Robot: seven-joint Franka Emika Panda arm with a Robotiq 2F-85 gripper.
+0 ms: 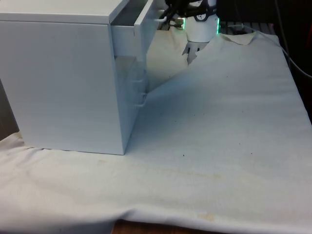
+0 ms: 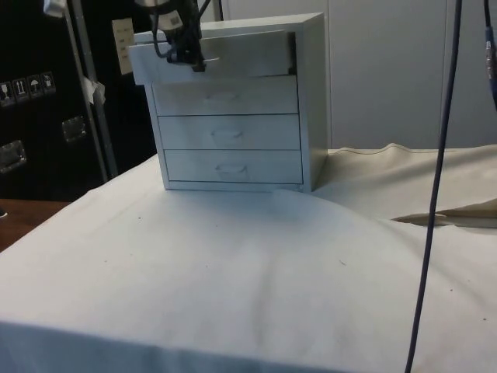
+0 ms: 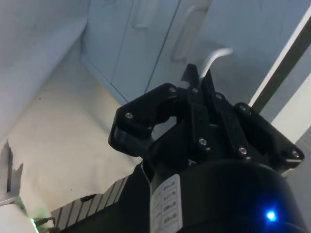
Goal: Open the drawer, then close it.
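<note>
A white chest of drawers (image 1: 58, 83) stands on the cloth at the front view's left. Its top drawer (image 2: 241, 54) is pulled partway out, and the drawer front (image 1: 143, 24) juts past the chest's body. My black gripper (image 2: 190, 58) sits at the middle of that drawer front, shut on the curved metal handle (image 3: 217, 53). In the wrist view the two fingers (image 3: 190, 77) are pressed close together, with the handle's end coming out between them. In the front view the gripper (image 1: 165, 17) is just beyond the drawer front, in plain view to the right of it.
The three lower drawers (image 2: 227, 134) are shut, each with a small handle. The white cloth (image 1: 219, 136) spreads wide beside the chest, with a raised fold (image 2: 443, 216) at the side view's right. A dark cable (image 2: 435, 194) hangs down close to the side camera.
</note>
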